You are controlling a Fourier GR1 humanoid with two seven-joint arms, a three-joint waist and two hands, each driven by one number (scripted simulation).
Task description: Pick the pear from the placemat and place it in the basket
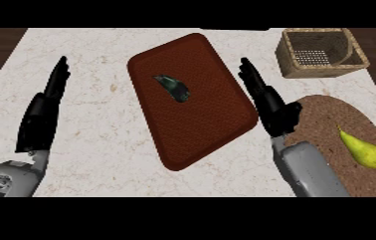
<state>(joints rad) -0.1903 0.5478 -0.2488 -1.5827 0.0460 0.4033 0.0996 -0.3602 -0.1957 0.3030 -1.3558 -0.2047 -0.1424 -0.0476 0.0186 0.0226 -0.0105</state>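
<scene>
Pear (358, 149) on brown placemat (323, 115), hands apparently open.

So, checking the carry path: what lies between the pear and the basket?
In the head view, only the brown round placemat under the pear and bare marble counter up to the basket; nothing stands between.

— What is seen at the middle of the desk (110, 45)?
— A reddish-brown mat (213, 114) is laid there, turned at a slant on the pale marbled top.
— Is anything set on it?
— A small dark green object (175, 87) is seen near the mat's upper middle; what it is cannot be told.
— And the desk's edges?
— Dark wood is shown beyond the far corners.
</scene>
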